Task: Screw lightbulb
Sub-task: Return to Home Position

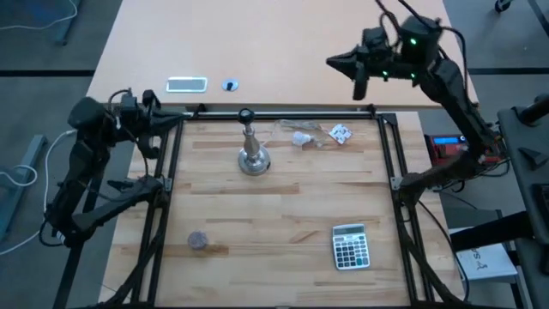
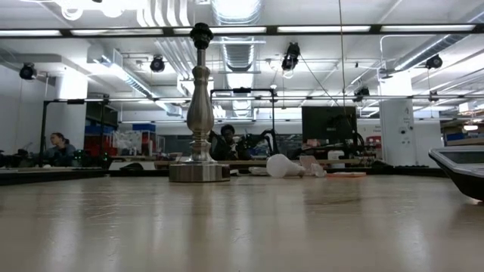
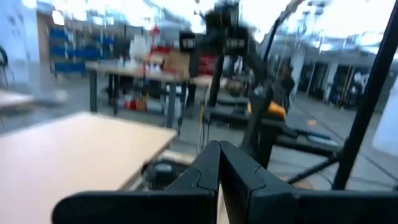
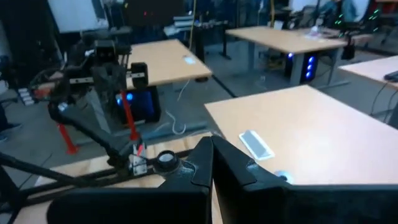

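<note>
Starting at the near edge of the bench (image 1: 283, 215): one grey calculator (image 1: 350, 246), face up, toward the right arm's side; one small grey round disc (image 1: 198, 240), toward the left arm's side, well apart from the calculator. Farther in, toward the far edge: one silver lamp stand (image 1: 249, 150), upright on its round base, its dark socket bare at the top. One lightbulb (image 1: 301, 137), a white globe, lying on its side on the bench wood near the stand on the right arm's side, not touching it and held by neither arm; in the low view it lies low beside the stand's base. One crumpled white patterned paper scrap (image 1: 340, 133), just past the lightbulb on the same side, close to the far edge. At the far left corner, over the black frame (image 1: 395, 154) that rims the bench: the left gripper (image 3: 217, 148), arm folded, fingers (image 3: 199, 174) pressed together with nothing between them. Past the far right corner, over the tan table (image 1: 283, 43) behind the bench: the right gripper (image 4: 210, 143), well apart from the lightbulb, fingers (image 4: 230, 168) tip to tip and empty. On the tan table: one flat rectangular device (image 1: 187, 84); one small blue round item (image 1: 230, 84) beside it. Room beyond, low view: a seated person (image 2: 59, 147) far off, detail not readable.
</note>
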Action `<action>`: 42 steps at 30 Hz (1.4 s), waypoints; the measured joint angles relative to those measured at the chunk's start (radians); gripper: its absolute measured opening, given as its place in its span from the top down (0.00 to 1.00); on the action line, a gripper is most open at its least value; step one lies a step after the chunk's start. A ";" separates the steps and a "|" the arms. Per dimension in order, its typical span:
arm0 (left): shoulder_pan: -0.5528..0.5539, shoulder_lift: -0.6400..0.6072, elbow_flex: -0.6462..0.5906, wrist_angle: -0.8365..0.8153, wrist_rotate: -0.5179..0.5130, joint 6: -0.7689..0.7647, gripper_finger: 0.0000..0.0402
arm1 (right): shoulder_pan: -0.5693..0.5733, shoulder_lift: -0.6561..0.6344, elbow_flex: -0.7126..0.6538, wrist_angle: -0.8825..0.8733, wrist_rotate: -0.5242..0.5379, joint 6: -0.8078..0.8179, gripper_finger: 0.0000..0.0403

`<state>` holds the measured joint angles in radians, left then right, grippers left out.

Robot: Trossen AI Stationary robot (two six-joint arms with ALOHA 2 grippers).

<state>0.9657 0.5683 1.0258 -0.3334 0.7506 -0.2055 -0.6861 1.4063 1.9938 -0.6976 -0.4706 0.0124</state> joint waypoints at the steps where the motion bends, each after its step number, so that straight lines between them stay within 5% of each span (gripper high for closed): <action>1: 0.000 -0.015 -0.027 0.052 -0.003 -0.022 1.00 | -0.002 -0.037 -0.065 0.047 0.003 0.014 1.00; 9: 0.000 -0.022 -0.257 0.467 -0.017 -0.252 1.00 | -0.002 -0.310 -0.579 0.446 0.030 0.171 1.00; 15: -0.027 0.065 -0.345 0.720 -0.004 -0.376 1.00 | -0.001 -0.451 -0.828 0.633 0.078 0.270 1.00; 21: -0.135 0.073 -0.383 0.659 -0.004 -0.240 1.00 | -0.001 -0.588 -0.990 0.632 0.170 0.287 1.00; 27: -0.285 0.005 -0.491 0.698 -0.020 -0.317 1.00 | 0.010 -0.715 -1.074 0.703 0.195 0.420 1.00; 35: -0.645 -0.208 -0.624 0.745 -0.202 -0.443 1.00 | 0.083 -0.745 -1.129 0.756 0.236 0.516 1.00; 42: -0.957 -0.432 -0.616 0.375 -0.477 -0.132 1.00 | 0.132 -0.730 -1.148 0.755 0.240 0.501 1.00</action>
<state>0.0086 0.1363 0.4096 0.0411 0.2739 -0.3371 -0.5541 0.6766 0.8463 0.0573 -0.2303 0.5132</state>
